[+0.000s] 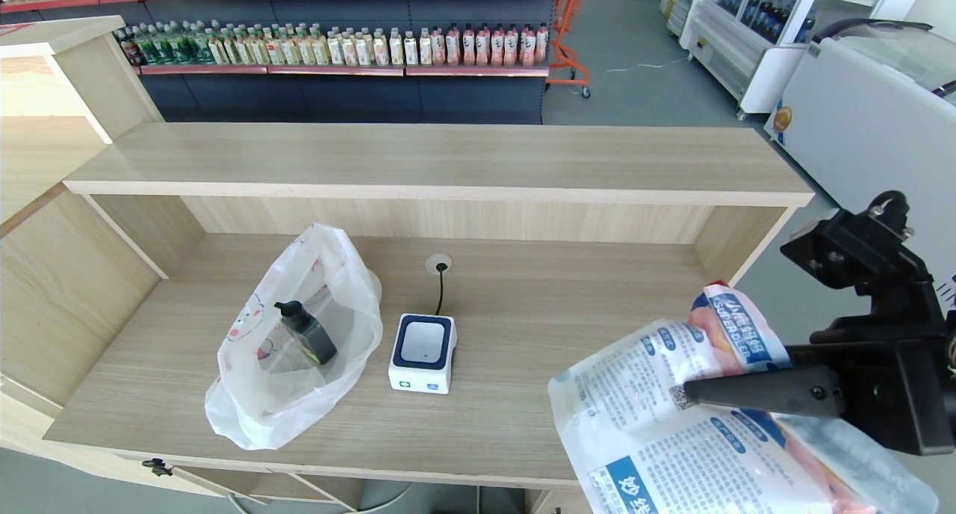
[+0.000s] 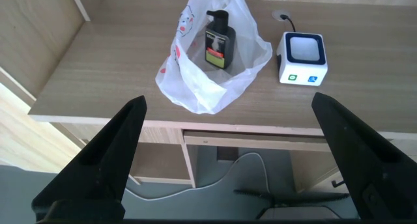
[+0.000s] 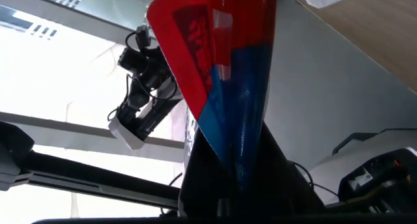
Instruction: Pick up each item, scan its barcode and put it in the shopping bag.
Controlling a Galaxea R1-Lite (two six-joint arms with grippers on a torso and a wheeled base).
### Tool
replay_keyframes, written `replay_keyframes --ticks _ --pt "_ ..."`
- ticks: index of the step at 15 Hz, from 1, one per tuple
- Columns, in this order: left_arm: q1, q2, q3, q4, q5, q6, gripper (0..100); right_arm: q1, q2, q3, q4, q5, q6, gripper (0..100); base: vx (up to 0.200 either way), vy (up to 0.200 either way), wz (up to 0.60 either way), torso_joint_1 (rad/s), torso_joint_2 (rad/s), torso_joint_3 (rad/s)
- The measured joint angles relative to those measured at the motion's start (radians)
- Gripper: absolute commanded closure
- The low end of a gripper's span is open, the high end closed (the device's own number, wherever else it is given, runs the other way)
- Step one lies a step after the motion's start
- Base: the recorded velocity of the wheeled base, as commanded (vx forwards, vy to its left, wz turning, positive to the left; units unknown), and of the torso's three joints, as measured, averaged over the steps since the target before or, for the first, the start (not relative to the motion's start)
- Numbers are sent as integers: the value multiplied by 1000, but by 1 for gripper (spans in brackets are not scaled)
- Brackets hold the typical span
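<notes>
Nearest my head camera, white-and-blue printed plastic pouch (image 1: 642, 432), clamped in right gripper (image 1: 693, 393), well right of the white box scanner (image 1: 423, 352); scan step in hand, I judge, so its barcode must next face that window; left gripper (image 2: 229, 110) spread; translucent white shopping bag (image 1: 246, 394) just left of scanner.

Right gripper (image 1: 691, 394) is clamped on a large printed pouch (image 1: 657, 454), held above the counter's (image 1: 560, 312) near right corner. A white shopping bag (image 1: 246, 394) lies left, containing a dark pump bottle (image 1: 308, 335). The scanner (image 1: 423, 352) stands just beside the bag, its cable (image 1: 441, 290) running to a grommet (image 1: 438, 263).
</notes>
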Motion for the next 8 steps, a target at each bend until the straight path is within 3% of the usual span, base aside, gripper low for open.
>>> replay_keyframes --ticks 6,8 --pt "0 0 0 0 0 0 0 -1 0 1 -8 -1 -9 100 0 0 0 0 0 0" --pt "0 0 0 0 0 0 0 -2 1 2 -27 -30 -98 100 0 0 0 0 0 0"
